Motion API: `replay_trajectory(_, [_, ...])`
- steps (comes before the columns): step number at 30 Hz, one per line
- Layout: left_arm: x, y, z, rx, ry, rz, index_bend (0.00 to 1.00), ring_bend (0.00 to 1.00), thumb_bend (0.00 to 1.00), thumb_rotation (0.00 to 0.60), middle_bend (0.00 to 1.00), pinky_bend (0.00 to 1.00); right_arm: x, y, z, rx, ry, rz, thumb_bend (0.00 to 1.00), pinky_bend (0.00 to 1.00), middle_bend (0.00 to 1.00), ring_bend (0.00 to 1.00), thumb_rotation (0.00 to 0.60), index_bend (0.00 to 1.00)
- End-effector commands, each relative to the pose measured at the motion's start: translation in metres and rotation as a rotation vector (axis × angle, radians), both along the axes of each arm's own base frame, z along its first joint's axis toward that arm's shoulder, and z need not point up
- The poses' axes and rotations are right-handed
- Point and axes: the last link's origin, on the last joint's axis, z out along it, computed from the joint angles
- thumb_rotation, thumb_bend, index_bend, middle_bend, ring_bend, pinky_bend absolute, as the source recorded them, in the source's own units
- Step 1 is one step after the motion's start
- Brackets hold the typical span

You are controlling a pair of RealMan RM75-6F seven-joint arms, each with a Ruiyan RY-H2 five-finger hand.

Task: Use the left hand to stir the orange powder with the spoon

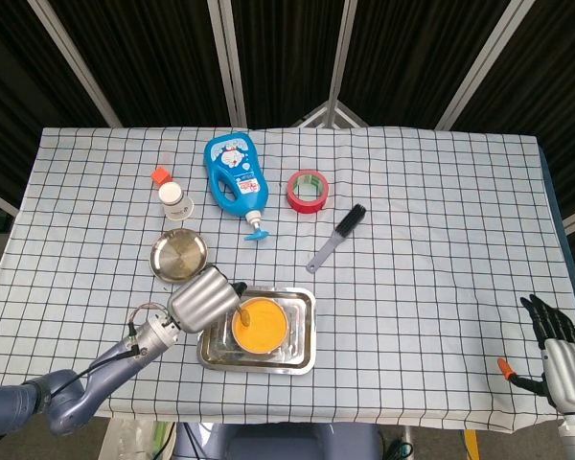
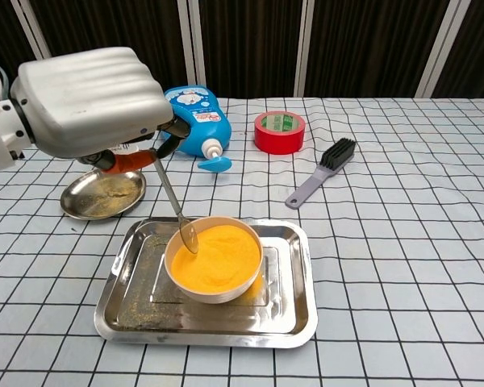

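Observation:
A white bowl (image 2: pixel 214 260) of orange powder (image 1: pixel 260 324) stands in a steel tray (image 2: pixel 290 310) near the table's front edge. My left hand (image 1: pixel 203 296) hangs just left of the bowl and grips a metal spoon (image 2: pixel 173 201). The spoon slants down to the right, its tip at the bowl's left rim, touching the orange powder (image 2: pixel 222 256). In the chest view the left hand (image 2: pixel 89 101) fills the upper left and hides the top of the spoon's handle. My right hand (image 1: pixel 561 356) stays off the table's front right corner, fingers apart, holding nothing.
A small steel dish (image 1: pixel 179 255) lies left of the tray. Behind it stands a white bottle with a white cap (image 1: pixel 172 196). A blue bottle (image 1: pixel 235 177) lies at the back, with red tape (image 1: pixel 308 191) and a black brush (image 1: pixel 337 237) to its right.

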Motion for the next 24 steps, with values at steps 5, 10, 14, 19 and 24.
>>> replay_trajectory(5, [-0.005, 0.002, 0.001, 0.005, 0.04, -0.026, 0.76, 0.93, 0.65, 0.6, 0.96, 0.96, 0.0, 0.0, 0.0, 0.002, 0.001, 0.0, 0.31, 0.0, 0.0, 0.0, 0.6, 0.0])
replay_trajectory(10, [-0.006, 0.004, 0.001, 0.006, 0.042, -0.022, 0.76, 0.93, 0.65, 0.6, 0.96, 0.96, 0.0, 0.0, 0.0, 0.002, 0.005, 0.002, 0.31, 0.0, 0.0, 0.0, 0.6, 0.0])
replay_trajectory(14, [-0.004, 0.003, -0.004, 0.0, 0.048, -0.03, 0.76, 0.93, 0.65, 0.6, 0.96, 0.96, 0.0, 0.0, 0.0, 0.003, 0.004, 0.004, 0.31, 0.0, 0.0, 0.0, 0.6, 0.0])
replay_trajectory(19, [0.002, -0.003, -0.017, -0.031, 0.039, -0.033, 0.76, 0.93, 0.65, 0.6, 0.96, 0.96, 0.0, 0.0, 0.0, -0.001, 0.005, 0.004, 0.31, 0.0, 0.0, 0.0, 0.6, 0.0])
replay_trajectory(24, [0.008, -0.008, -0.03, -0.04, 0.034, -0.043, 0.76, 0.93, 0.65, 0.6, 0.96, 0.96, 0.0, 0.0, 0.0, 0.0, 0.003, 0.005, 0.31, 0.0, 0.0, 0.0, 0.6, 0.0])
